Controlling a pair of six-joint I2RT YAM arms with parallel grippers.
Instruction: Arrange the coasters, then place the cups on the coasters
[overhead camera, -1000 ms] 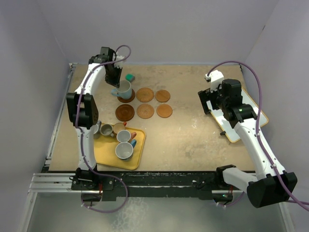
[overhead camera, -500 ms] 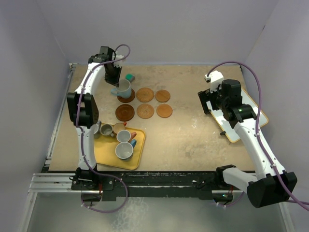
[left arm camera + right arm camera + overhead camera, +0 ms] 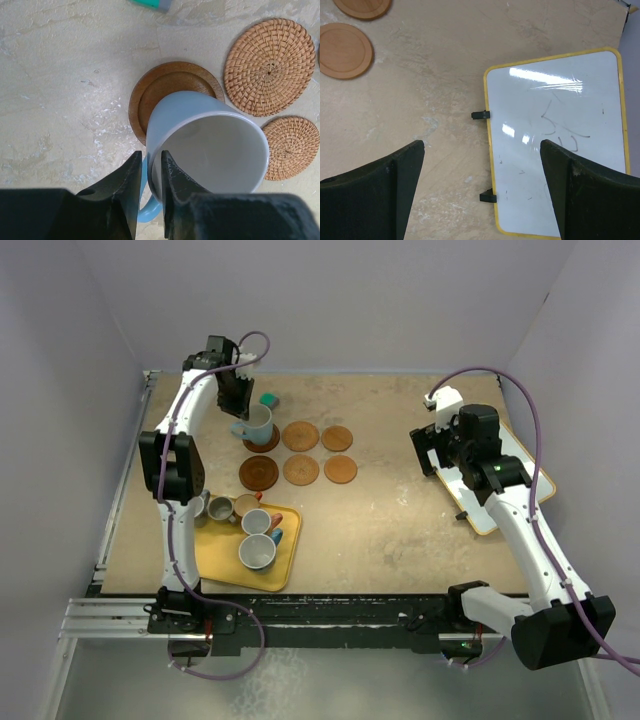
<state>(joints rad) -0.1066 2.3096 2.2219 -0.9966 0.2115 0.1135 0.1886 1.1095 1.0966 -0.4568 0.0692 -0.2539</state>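
A large light blue cup (image 3: pixel 210 140) stands on a dark brown coaster (image 3: pixel 160 85) at the back left of the coaster group. My left gripper (image 3: pixel 150 154) straddles its rim beside the handle, one finger inside and one outside, jaws slightly apart with a thin gap at the outer wall. From above, the cup (image 3: pixel 259 425) sits under that gripper (image 3: pixel 238 400). The other coasters (image 3: pixel 301 470) lie bare in two rows. Several more cups (image 3: pixel 257 552) sit on and beside the yellow tray (image 3: pixel 225 565). My right gripper (image 3: pixel 481 145) hangs wide open and holds nothing.
A small teal block (image 3: pixel 269 399) lies just behind the blue cup. A yellow-framed whiteboard (image 3: pixel 560 140) lies flat at the right edge under my right gripper. Two woven coasters (image 3: pixel 270 65) lie right of the cup in the left wrist view.
My left gripper's jaws have eased slightly apart on the blue cup's rim. The cup stays on its coaster. The right arm has not moved.
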